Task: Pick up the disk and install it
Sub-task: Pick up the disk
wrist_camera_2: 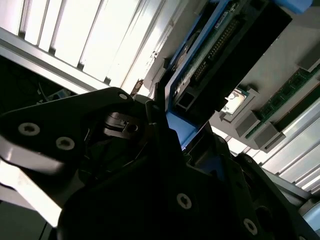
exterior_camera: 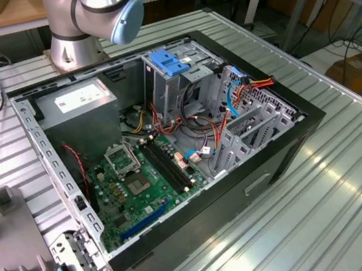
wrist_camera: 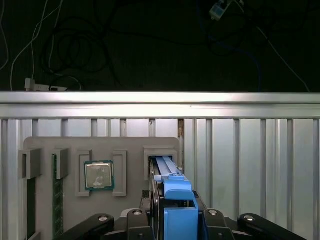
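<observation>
Pinching the disk (wrist_camera: 169,167), the tool (wrist_camera: 175,220); its connector edge (wrist_camera_2: 220,42) in the second wrist view.

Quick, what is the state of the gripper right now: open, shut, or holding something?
Gripper: shut on the disk, gripping it by its blue side rails.

Arm (exterior_camera: 95,14): silver, blue-capped joint sat folded above its base | gripper (wrist_camera: 176,215): black body | fingers (wrist_camera: 156,205): were pressed against both sides of the disk (wrist_camera: 167,167), gripping it.
</observation>
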`<move>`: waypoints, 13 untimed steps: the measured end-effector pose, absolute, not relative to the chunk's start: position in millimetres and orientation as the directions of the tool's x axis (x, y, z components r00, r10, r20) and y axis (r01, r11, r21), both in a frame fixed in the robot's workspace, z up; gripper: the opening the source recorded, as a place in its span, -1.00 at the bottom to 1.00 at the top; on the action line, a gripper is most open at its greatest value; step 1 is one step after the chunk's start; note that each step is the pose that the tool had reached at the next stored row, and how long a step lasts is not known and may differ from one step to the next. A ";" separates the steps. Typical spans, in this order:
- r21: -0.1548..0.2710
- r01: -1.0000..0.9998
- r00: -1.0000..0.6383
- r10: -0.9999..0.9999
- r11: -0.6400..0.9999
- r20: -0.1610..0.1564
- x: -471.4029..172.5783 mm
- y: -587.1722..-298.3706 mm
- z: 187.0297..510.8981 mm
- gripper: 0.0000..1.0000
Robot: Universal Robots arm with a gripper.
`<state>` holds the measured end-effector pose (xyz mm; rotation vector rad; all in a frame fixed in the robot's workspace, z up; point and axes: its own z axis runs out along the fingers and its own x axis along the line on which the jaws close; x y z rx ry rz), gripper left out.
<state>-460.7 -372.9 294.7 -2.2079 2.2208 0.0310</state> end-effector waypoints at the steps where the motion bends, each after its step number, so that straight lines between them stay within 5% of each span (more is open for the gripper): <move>1: 0.007 -1.000 -0.006 -1.000 0.006 -0.021 -460.7 -372.9 294.6 -0.22; 13: 0.007 -1.000 -0.006 -1.000 0.006 -0.021 -460.7 -372.9 300.1 -0.26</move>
